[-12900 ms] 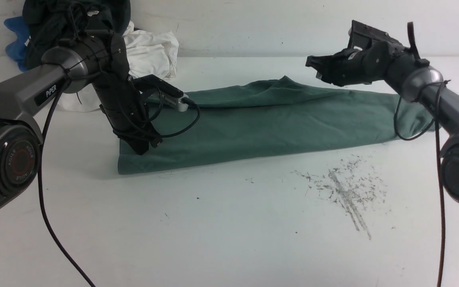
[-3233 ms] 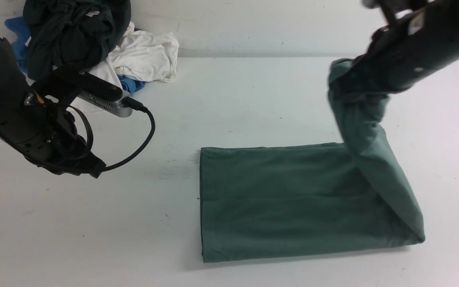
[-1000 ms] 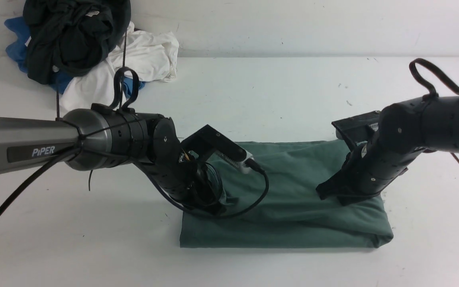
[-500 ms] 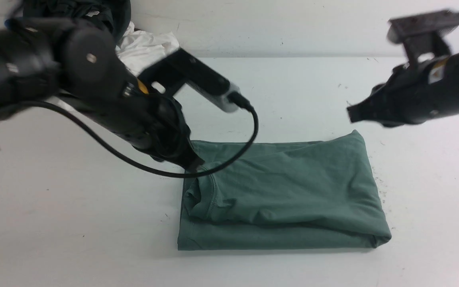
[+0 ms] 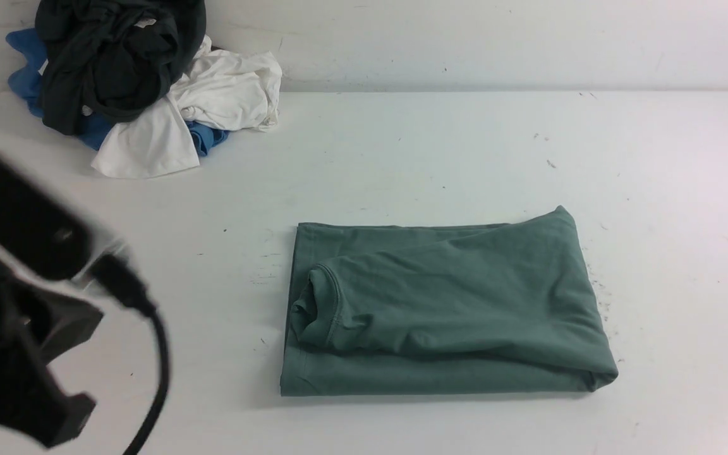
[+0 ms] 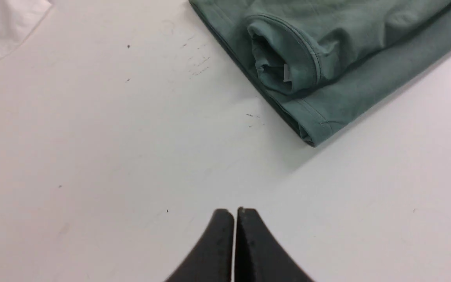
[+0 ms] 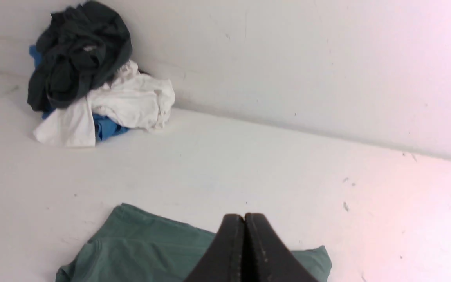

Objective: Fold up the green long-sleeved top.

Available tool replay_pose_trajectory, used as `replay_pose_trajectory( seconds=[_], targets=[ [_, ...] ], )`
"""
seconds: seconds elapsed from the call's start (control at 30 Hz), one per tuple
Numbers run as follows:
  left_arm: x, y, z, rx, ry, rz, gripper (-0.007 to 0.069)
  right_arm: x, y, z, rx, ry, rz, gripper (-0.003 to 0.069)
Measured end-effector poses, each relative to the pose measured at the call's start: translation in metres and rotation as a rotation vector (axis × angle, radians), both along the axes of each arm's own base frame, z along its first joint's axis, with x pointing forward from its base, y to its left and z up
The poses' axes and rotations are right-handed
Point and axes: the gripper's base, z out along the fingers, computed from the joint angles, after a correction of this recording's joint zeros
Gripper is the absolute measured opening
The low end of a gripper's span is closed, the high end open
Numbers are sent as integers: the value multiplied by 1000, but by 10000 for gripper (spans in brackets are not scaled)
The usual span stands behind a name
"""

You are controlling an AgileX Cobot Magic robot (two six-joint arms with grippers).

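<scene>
The green long-sleeved top (image 5: pixel 446 303) lies folded into a compact rectangle on the white table, its collar (image 5: pixel 316 306) resting on its left side. In the left wrist view the same top (image 6: pixel 327 58) lies well clear of my left gripper (image 6: pixel 235 212), which is shut and empty over bare table. My left arm's wrist (image 5: pixel 16 328) shows blurred at the front view's lower left. My right gripper (image 7: pixel 244 216) is shut and empty, raised above the top (image 7: pixel 147 250). In the front view the right arm is almost wholly outside the picture.
A heap of clothes sits at the table's far left corner: a dark blackish-green garment (image 5: pixel 111 57), white ones (image 5: pixel 212 101) and a blue one (image 5: pixel 23 63). The wall (image 5: pixel 465 38) runs along the table's back edge. Scuff marks (image 5: pixel 598 297) lie beside the top's right side.
Both arms have pulled back from the top, the left to the lower left, the right out of the front view. The top lies still, folded as half a second ago.
</scene>
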Motion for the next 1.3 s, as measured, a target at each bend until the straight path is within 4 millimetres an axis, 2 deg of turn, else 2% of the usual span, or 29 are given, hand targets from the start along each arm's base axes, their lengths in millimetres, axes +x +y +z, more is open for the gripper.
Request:
replay_pose_trajectory(
  seconds=[0.07, 0.1, 0.13, 0.17, 0.2, 0.43, 0.6, 1.3],
  targets=[
    [-23, 11, -7, -50, -55, 27, -7, -21, -8, -8, 30, -76, -1, -14],
    [-23, 11, -9, -49, -50, 29, -7, -21, -8, -8, 30, -76, -1, -14],
    [-40, 19, -15, -89, -99, 43, -7, -34, -12, -13, 51, -122, -1, -14],
    [-41, 20, -18, -93, -96, 47, -7, -35, -12, -13, 54, -125, 0, -14],
    [-56, 27, -26, -123, -131, 61, -7, -45, -16, -16, 68, -160, 0, -14],
    [-86, 44, -51, -182, -228, 98, -7, -63, -22, -18, 92, -221, 1, -14],
    [-95, 49, -51, -203, -268, 99, -7, -64, -22, -19, 90, -216, 1, -14],
    [-96, 49, -51, -202, -270, 100, -7, -64, -22, -20, 90, -201, 1, -14]
  ],
)
